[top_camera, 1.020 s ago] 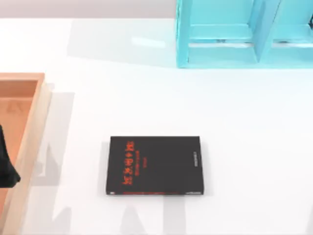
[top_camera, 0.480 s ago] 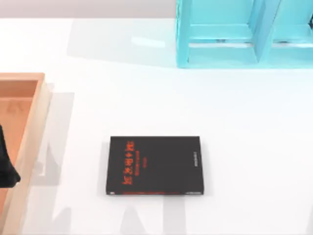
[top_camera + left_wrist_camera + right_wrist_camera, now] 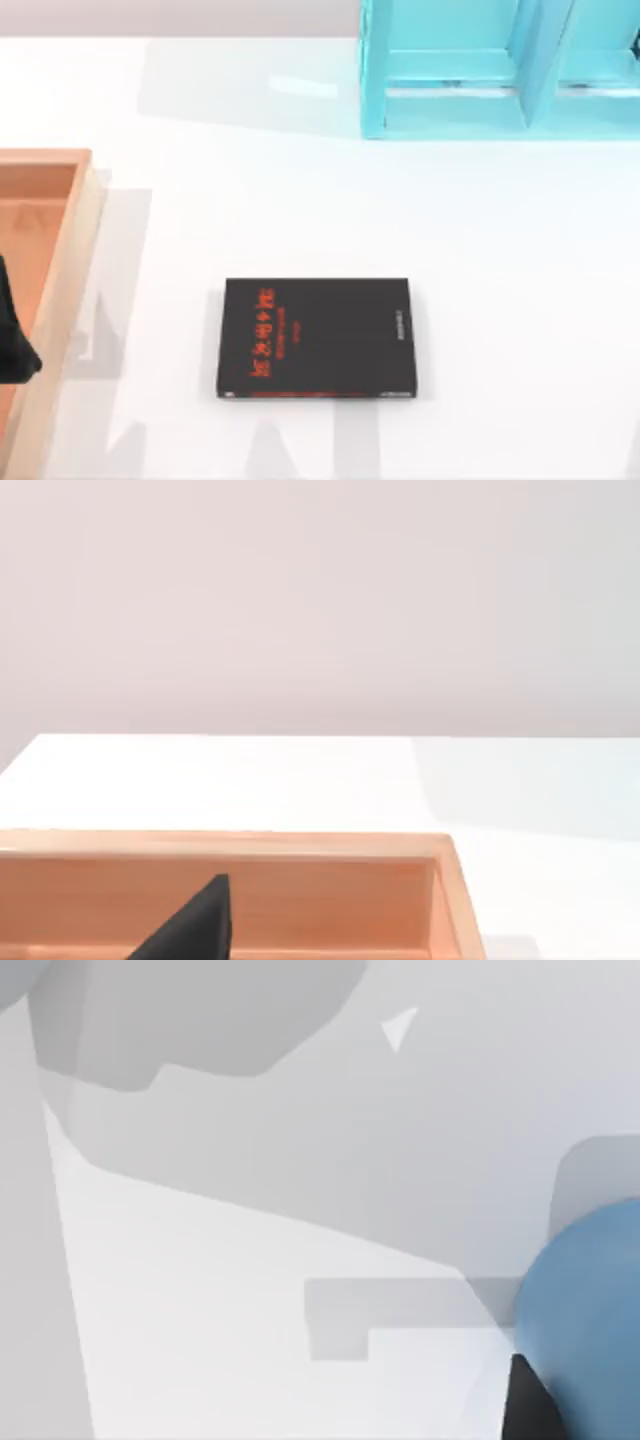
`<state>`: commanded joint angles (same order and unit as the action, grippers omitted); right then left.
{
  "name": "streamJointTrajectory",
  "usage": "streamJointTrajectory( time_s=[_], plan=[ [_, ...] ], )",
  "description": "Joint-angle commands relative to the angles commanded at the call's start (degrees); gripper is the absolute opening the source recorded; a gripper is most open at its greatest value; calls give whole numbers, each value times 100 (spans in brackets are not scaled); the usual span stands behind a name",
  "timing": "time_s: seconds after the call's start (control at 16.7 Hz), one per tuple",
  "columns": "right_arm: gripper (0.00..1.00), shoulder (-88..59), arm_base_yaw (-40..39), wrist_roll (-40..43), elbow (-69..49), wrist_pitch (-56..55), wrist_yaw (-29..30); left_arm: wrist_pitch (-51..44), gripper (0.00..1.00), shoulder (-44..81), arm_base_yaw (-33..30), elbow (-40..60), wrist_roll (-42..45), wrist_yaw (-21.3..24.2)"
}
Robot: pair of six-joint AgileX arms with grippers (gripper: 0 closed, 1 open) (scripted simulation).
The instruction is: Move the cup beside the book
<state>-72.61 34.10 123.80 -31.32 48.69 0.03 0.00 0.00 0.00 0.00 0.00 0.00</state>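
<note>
- Because the book [image 3: 317, 338] lies flat near the middle of the table [image 3: 500, 250], cover up with its red lettering toward the top view's left, it serves as the fixed landmark; the cup [image 3: 590, 1310] has to come to it, not the reverse.
- While the cup's pale-blue rounded wall sits close against the right wrist camera, with a dark finger [image 3: 535, 1405] right beside it, I judge the right gripper to be at or around the cup, probably off the table's right side; whether the jaws are spread or pinching the cup I cannot tell.
- At the table's left, the left arm [image 3: 12, 335] hangs parked over the wooden tray [image 3: 60, 300]; a dark fingertip [image 3: 195, 925] shows against the tray's inner wall [image 3: 330, 895] in the left wrist view, and the state of those jaws cannot be told either.
- To the book's right, bare white surface runs wide and unobstructed, so the right side looks the natural spot for setting the cup down.
- On the book's left, the gap to the tray's rim is narrower, leaving less margin.
- Farther back, the turquoise shelf unit [image 3: 450, 70] stands well apart from the book and should not hinder a low approach from the right.
</note>
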Motion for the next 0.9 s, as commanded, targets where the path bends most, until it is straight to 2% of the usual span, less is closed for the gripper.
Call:
streamJointTrajectory(
  time_s=[0.42,0.72,0.9],
  plan=[
    [0,56,-5,18,-95,92,5,0,100,0,0,0,0,0],
    [0,368,9,46,-697,1133,11,0,100,0,0,0,0,0],
    [0,505,23,22,-910,1393,0,0,100,0,0,0,0,0]
  ],
)
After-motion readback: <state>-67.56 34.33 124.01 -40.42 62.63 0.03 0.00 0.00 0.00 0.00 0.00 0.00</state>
